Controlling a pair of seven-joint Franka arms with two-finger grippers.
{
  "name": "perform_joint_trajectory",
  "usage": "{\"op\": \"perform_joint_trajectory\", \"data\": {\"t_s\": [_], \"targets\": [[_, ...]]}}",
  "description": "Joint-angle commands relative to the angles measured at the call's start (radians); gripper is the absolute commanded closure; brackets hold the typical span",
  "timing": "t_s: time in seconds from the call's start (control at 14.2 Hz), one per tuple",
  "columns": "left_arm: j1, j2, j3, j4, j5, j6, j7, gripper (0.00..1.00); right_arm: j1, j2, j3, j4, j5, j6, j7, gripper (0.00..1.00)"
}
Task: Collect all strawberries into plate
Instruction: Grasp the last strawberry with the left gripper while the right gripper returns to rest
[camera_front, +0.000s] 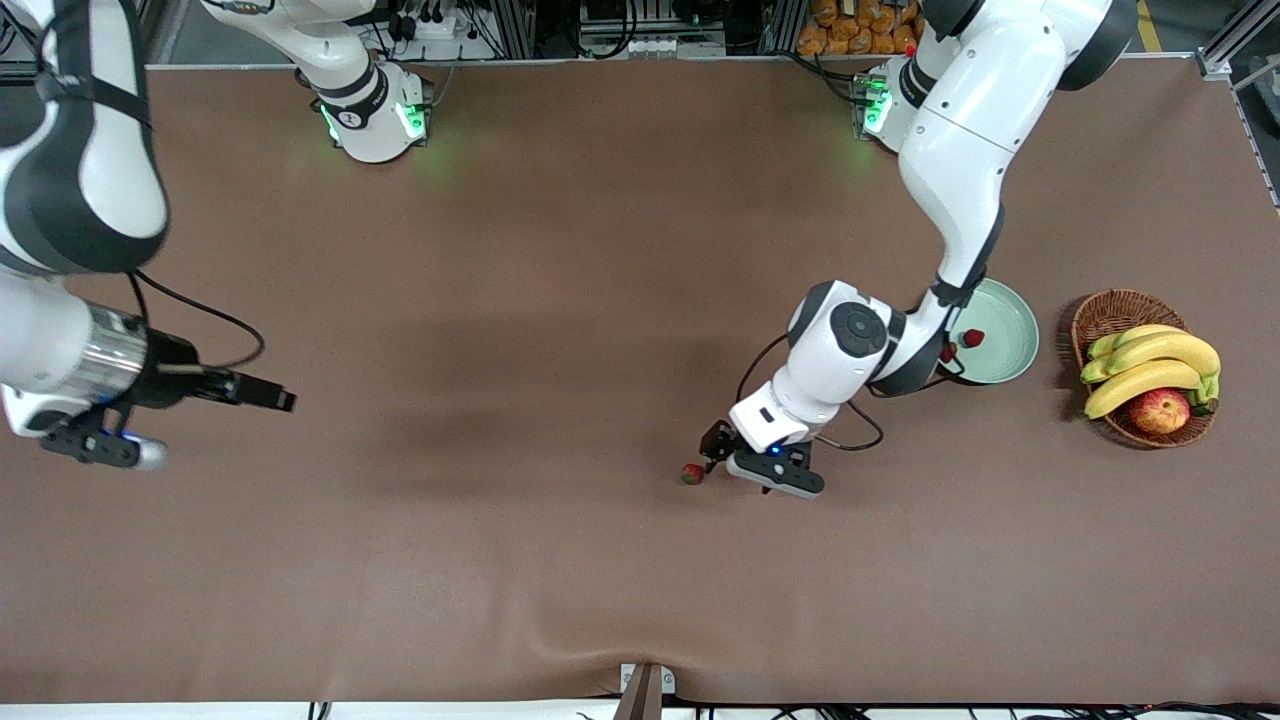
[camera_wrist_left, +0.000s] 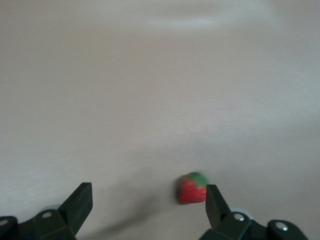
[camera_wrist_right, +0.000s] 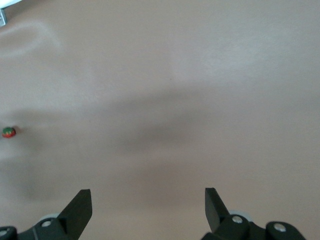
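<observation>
Three small red strawberries with green leafy tops show. Two lie in the round pale mint-green plate (camera_front: 1010, 340): one (camera_front: 973, 338) in the open, one (camera_front: 947, 352) half hidden by the left arm. The third strawberry (camera_front: 692, 473) lies alone on the brown tabletop (camera_front: 560, 300), nearer the front camera than the plate; which way its leafy end points I cannot tell.

The left end effector (camera_front: 714, 452) is just beside this berry, fingers (camera_wrist_left: 216, 205) wide apart, empty.

The right end effector (camera_wrist_right: 148, 205) moves over the right arm's end of the tabletop, spread wide, empty.

One brown wicker basket (camera_front: 1110, 315) holds four yellow bananas (camera_front: 1155, 365) and one red-yellow apple (camera_front: 1160, 410).
</observation>
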Motion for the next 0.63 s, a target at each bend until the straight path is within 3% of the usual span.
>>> {"op": "perform_joint_trajectory", "data": {"t_s": [0.0, 0.21, 0.35, 0.49, 0.56], "targets": [[-0.036, 0.07, 0.014, 0.052, 0.023, 0.095, -0.016, 0.0, -0.057, -0.167, 0.035, -0.155, -0.084, 0.011, -0.121, 0.0], [-0.083, 0.101, 0.057, 0.058, 0.023, 0.147, -0.007, 0.0, -0.062, -0.243, 0.047, -0.157, -0.222, -0.059, -0.161, 0.0], [-0.111, 0.11, 0.066, 0.062, 0.023, 0.153, -0.006, 0.03, -0.109, -0.278, 0.093, -0.151, -0.236, -0.12, -0.166, 0.0], [-0.145, 0.125, 0.098, 0.085, 0.023, 0.16, -0.006, 0.12, -0.166, -0.301, 0.157, -0.13, -0.236, -0.199, -0.164, 0.0], [-0.155, 0.13, 0.112, 0.087, 0.023, 0.162, -0.007, 0.18, -0.166, -0.319, 0.16, -0.121, -0.236, -0.231, -0.164, 0.0]]}}
